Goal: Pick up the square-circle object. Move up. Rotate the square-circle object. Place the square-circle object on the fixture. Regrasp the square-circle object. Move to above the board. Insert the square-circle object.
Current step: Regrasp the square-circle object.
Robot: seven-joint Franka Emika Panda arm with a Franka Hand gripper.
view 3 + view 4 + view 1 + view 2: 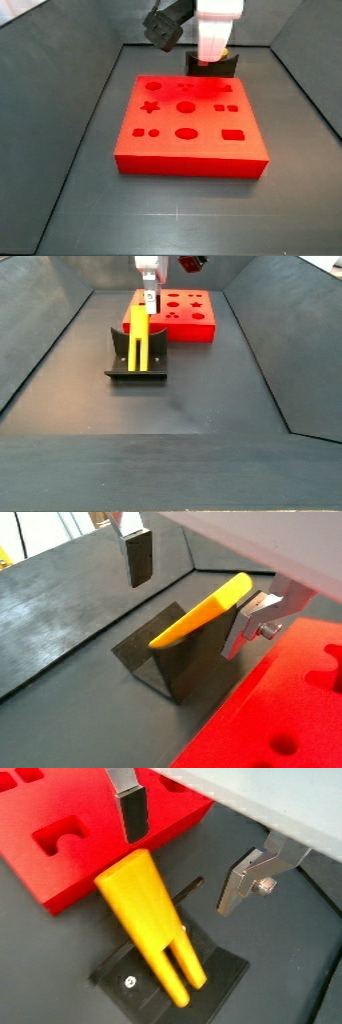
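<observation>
The square-circle object (154, 928) is a long yellow peg leaning in the fixture (134, 980), prongs down on the base plate. In a side view the square-circle object (136, 330) stands tilted against the dark fixture (139, 364). My gripper (197, 592) hovers at the peg's upper end (227, 592), open, with the silver fingers (139, 557) wide apart on either side and not pressing on it. The same open gripper (187, 848) shows over the red board (60, 838). The board (187, 125) lies flat in front of the fixture (214, 67).
Grey walls enclose the dark floor (174, 416). The board (187, 316) sits right behind the fixture, toward the far wall. The peg shows clearly in that side view.
</observation>
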